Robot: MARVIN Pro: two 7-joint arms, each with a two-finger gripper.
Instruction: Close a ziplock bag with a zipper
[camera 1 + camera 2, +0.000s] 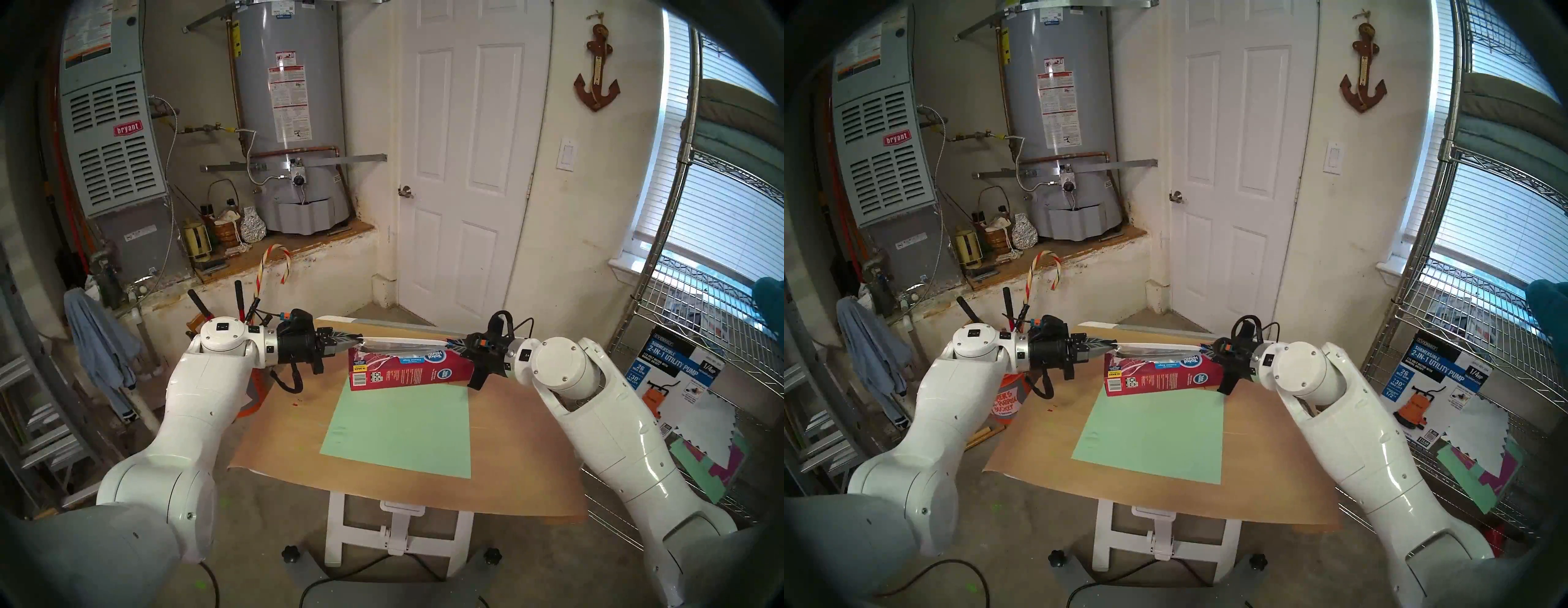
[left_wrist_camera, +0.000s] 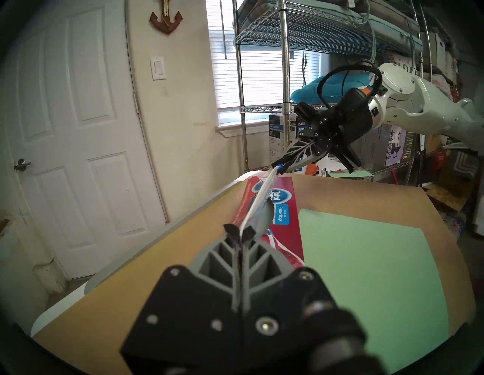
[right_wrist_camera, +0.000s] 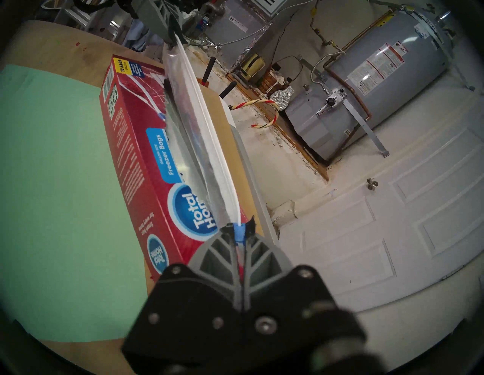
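The clear ziplock bag (image 1: pixel 403 343) hangs stretched between my two grippers, just above the red box (image 1: pixel 407 375). My left gripper (image 1: pixel 359 339) is shut on the bag's left end, its fingertips (image 2: pixel 230 230) pinching the whitish band (image 2: pixel 258 196). My right gripper (image 1: pixel 450 341) is shut on the bag's right end, where the small blue zipper (image 3: pixel 239 233) sits between its fingertips. From the left wrist view the zipper (image 2: pixel 279 166) shows as a blue dot at the right gripper's tips. The band (image 3: pixel 209 125) runs taut and straight from one gripper to the other.
The red freezer-bag box lies at the back of the brown table (image 1: pixel 530 446), behind a pale green sheet (image 1: pixel 403 424). A wire shelf (image 1: pixel 700 339) stands to the right. An orange bucket (image 1: pixel 1009 401) with tools sits at the left, and a white door (image 1: pixel 458 170) is behind.
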